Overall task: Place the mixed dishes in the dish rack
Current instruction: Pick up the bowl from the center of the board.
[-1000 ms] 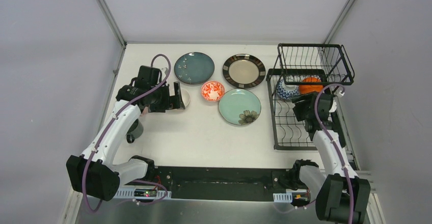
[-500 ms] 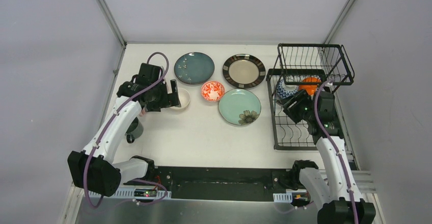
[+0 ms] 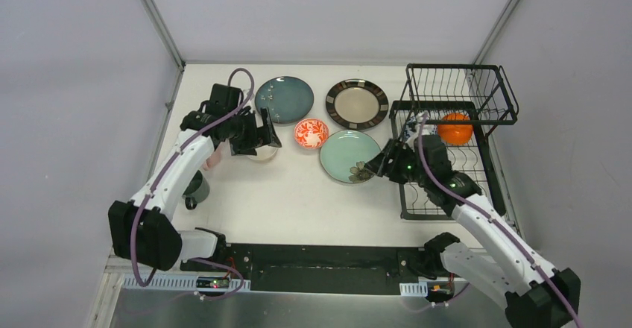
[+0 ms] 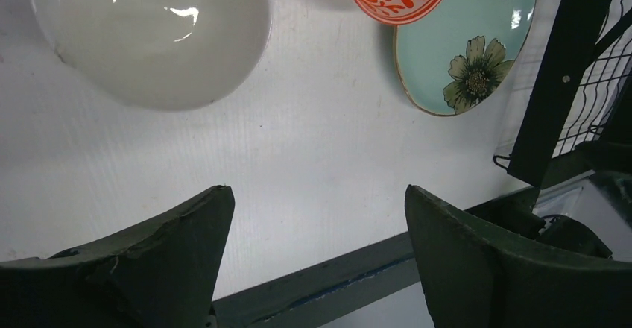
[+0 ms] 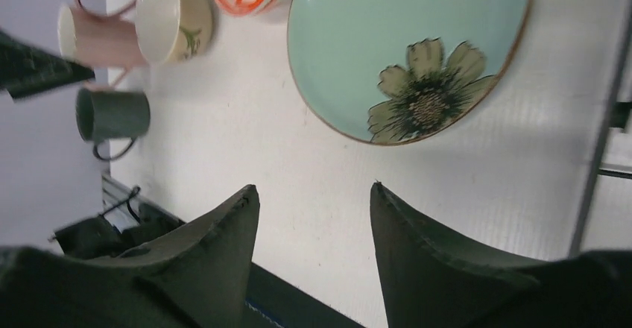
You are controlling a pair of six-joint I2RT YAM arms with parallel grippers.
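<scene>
The black wire dish rack (image 3: 447, 165) stands at the right, with an orange bowl (image 3: 454, 128) on its lower tray. On the table lie a dark teal plate (image 3: 284, 99), a dark-rimmed beige plate (image 3: 357, 104), a mint plate with a flower (image 3: 344, 153) (image 5: 395, 45) and a small red-patterned bowl (image 3: 311, 133). My left gripper (image 3: 267, 140) (image 4: 316, 190) hangs open above the white bowl (image 4: 149, 30), holding nothing. My right gripper (image 3: 375, 168) (image 5: 314, 186) is open over bare table, just off the mint plate's near right edge. Pink cups (image 5: 97, 37) stand at the far left.
A dark green mug (image 3: 195, 188) (image 5: 112, 115) sits near the left wall, nearer than the pink cups. The rack's raised basket tier (image 3: 460, 93) overhangs its far end. A black rail runs along the table's near edge (image 3: 320, 257).
The right arm has swung left out of the rack and now hangs by the mint plate. The left gripper has shifted slightly right over the white bowl, its jaws a little narrower.
</scene>
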